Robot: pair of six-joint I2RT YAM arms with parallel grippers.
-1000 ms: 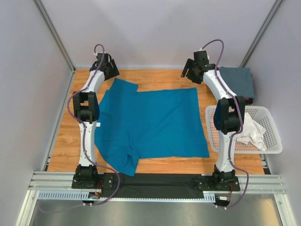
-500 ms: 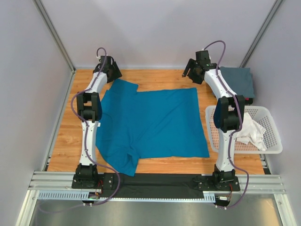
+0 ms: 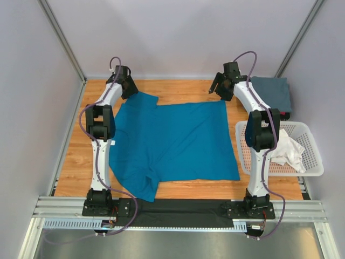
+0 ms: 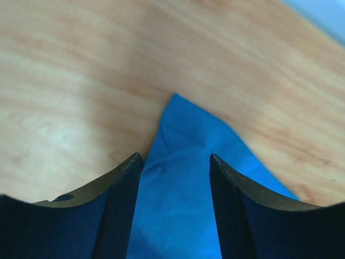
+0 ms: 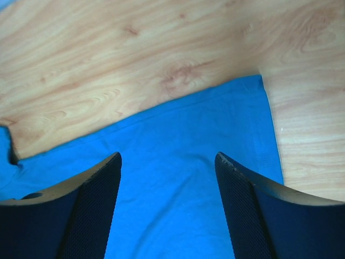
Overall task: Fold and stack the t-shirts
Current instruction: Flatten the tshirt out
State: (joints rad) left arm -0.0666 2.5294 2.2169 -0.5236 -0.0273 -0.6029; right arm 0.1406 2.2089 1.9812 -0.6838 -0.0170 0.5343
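grey t-shirt (image 3: 275, 93) partly behind right arm (image 3: 250, 101), white t-shirt (image 3: 290, 150) too

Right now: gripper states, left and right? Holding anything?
Left gripper: open, fingers astride a corner of the teal t-shirt, nothing gripped.
Right gripper: open, over the same shirt's edge, holding nothing.

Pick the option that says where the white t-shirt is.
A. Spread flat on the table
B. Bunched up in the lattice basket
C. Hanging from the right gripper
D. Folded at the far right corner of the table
B: the white t-shirt lies crumpled inside the basket, while the teal t-shirt is the one spread on the table and the grey t-shirt sits at the far right corner.
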